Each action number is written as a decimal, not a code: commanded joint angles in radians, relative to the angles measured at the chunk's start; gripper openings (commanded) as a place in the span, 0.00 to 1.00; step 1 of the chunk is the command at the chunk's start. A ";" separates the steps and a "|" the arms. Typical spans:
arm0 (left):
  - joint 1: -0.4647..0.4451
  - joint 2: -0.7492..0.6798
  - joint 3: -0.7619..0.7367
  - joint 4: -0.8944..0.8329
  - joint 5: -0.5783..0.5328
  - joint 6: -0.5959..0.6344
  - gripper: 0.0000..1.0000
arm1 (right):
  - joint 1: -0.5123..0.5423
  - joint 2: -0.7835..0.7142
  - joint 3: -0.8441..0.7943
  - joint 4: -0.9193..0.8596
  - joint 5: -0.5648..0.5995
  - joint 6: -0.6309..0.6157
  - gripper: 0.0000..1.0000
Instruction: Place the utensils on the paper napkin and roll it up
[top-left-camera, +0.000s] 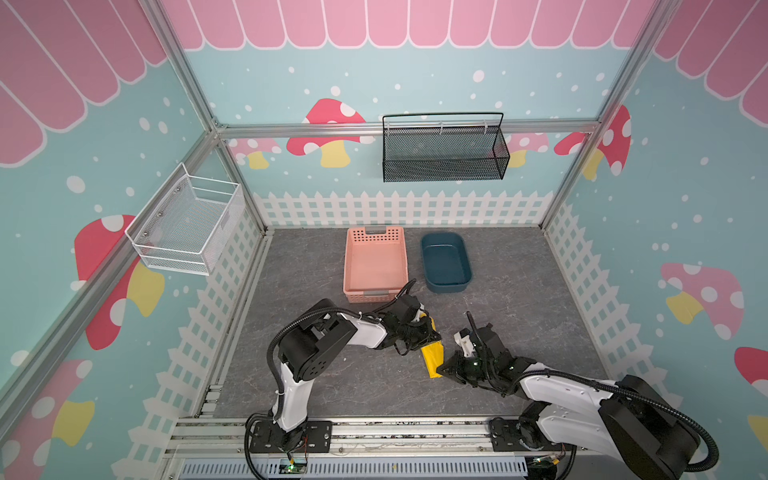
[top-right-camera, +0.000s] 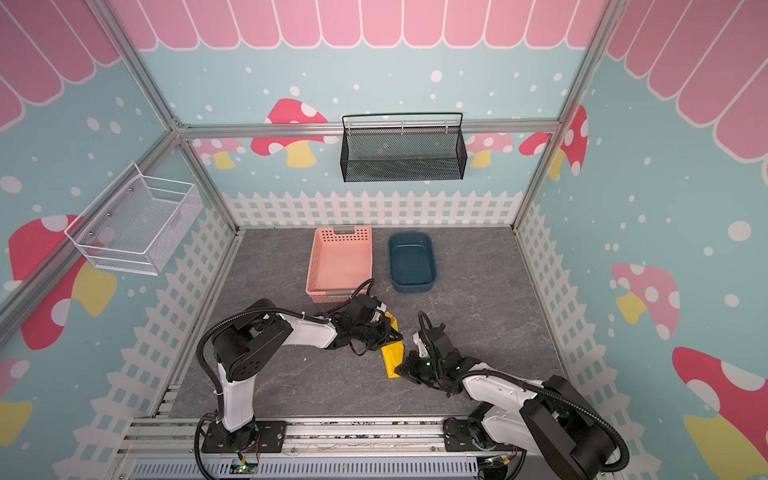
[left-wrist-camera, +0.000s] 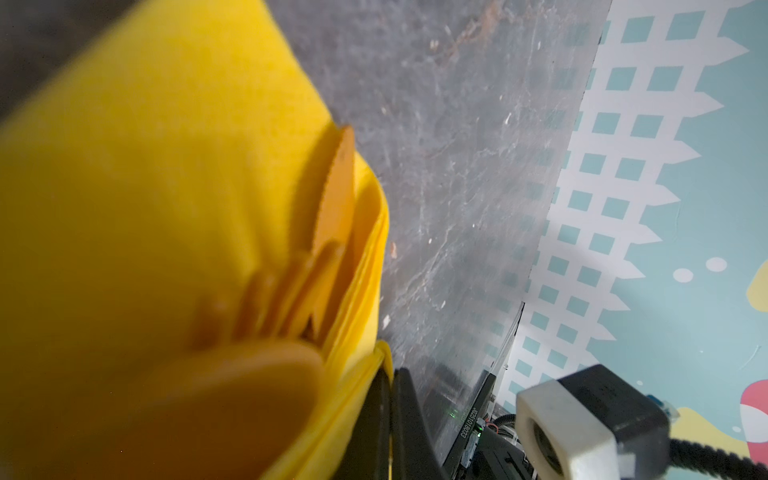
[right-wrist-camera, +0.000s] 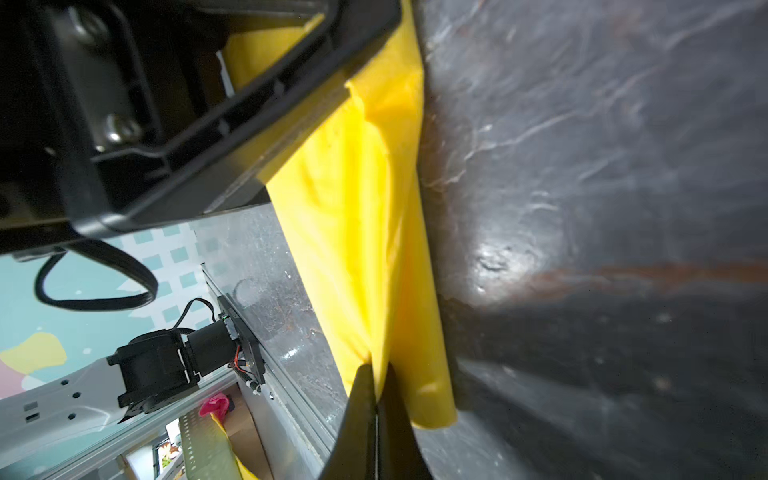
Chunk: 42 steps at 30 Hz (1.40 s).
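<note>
Both left tool (left-wrist-camera: 388, 374) and right tool (right-wrist-camera: 376, 376) pinch paper napkin (top-left-camera: 433, 359) on grey tabletop (top-left-camera: 332, 374) inside mushroom-print walls (top-left-camera: 665, 187).

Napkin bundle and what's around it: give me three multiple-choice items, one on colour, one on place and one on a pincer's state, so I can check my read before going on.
1. What colour is the tub right of the pink basket?
A) dark blue B) white C) red

2. Where is the paper napkin?
A) in the tub B) in the pink basket C) on the grey tabletop, between the two arms

3. How is the right pincer?
A) wide open, clear of the napkin B) shut on a fold of the napkin C) shut on nothing

Answers:
1 A: the tub shows dark blue in both top views.
2 C: the yellow bundle lies on the tabletop in front of the basket.
3 B: the right wrist view shows its fingertips pinched together on yellow paper.
</note>
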 joint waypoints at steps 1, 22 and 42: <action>0.019 -0.005 -0.035 -0.081 -0.067 -0.002 0.00 | 0.003 0.027 -0.032 -0.057 0.009 -0.025 0.00; -0.045 -0.009 0.252 -0.474 -0.047 0.369 0.00 | 0.003 0.078 -0.030 -0.049 0.009 -0.070 0.00; -0.080 0.147 0.339 -0.651 -0.116 0.541 0.00 | 0.003 0.036 0.024 -0.121 0.021 -0.105 0.00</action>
